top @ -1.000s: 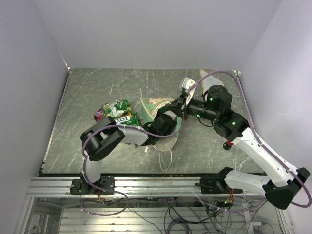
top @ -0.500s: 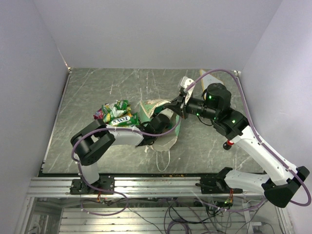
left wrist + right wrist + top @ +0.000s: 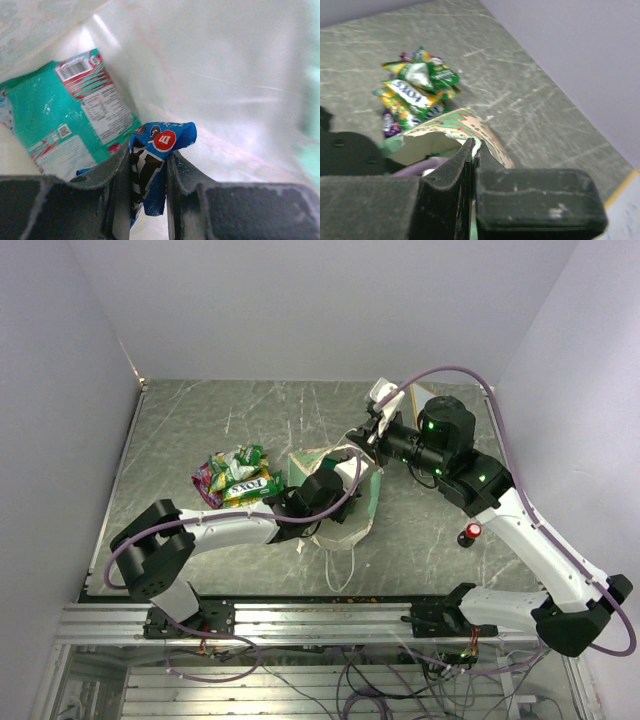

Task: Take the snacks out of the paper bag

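The paper bag (image 3: 366, 502) sits about mid-counter (image 3: 180, 430), a little nearer the near edge than the far one, with its mouth turned up and toward the near edge. One white string handle (image 3: 340, 565) trails from it on the surface toward the near edge.

The left arm reaches across from the near left corner and goes in through the mouth, so the overhead view does not show its pincer. The left wrist view shows it inside, against the pale inner wall of the bag (image 3: 225, 75). The left pincer (image 3: 148, 167) is grasping a crumpled blue packet (image 3: 167, 140), which is pinched between both fingers with its top sticking out above them. A teal packet (image 3: 65, 115) lies flat inside the bag, just beside the blue one, with its barcode and printed back panel facing up.

The right pincer (image 3: 473, 150) is clenched on the upper rim of the bag (image 3: 470, 122), with the paper edge caught between its closed fingers, and it holds that side up off the counter.

A pile of snacks (image 3: 235, 475) in green, yellow and purple wrappers lies on the counter just outside the bag, on the side toward the left edge. A small red-capped knob (image 3: 470, 533) stands toward the right edge, well apart from the bag. A whiteboard (image 3: 415, 400) lies near the far right corner.
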Robot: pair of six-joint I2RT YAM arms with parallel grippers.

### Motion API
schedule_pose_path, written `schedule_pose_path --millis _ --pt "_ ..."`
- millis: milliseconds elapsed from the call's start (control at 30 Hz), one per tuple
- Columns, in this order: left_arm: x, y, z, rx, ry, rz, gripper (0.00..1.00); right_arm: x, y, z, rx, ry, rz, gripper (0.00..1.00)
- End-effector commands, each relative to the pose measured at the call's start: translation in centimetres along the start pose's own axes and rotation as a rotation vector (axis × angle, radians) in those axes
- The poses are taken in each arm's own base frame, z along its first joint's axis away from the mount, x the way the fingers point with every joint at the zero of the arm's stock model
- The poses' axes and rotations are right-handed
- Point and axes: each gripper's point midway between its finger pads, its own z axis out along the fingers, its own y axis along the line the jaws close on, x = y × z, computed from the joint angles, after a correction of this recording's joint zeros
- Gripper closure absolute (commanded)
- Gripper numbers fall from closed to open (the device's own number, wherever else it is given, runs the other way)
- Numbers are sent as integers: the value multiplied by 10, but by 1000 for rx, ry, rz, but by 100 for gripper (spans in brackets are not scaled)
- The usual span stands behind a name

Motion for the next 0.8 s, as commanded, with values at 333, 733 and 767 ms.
schedule_pose_path --millis 333,733,767 --pt "-106 -73 -37 364 -190 64 93 -21 -110 -24 421 91 -92 100" --pt "-199 -47 -95 285 -410 -7 93 -17 -114 -33 413 153 -227 100" --pt "-195 -39 -99 258 -401 -25 93 -14 -106 -32 377 141 -226 100"
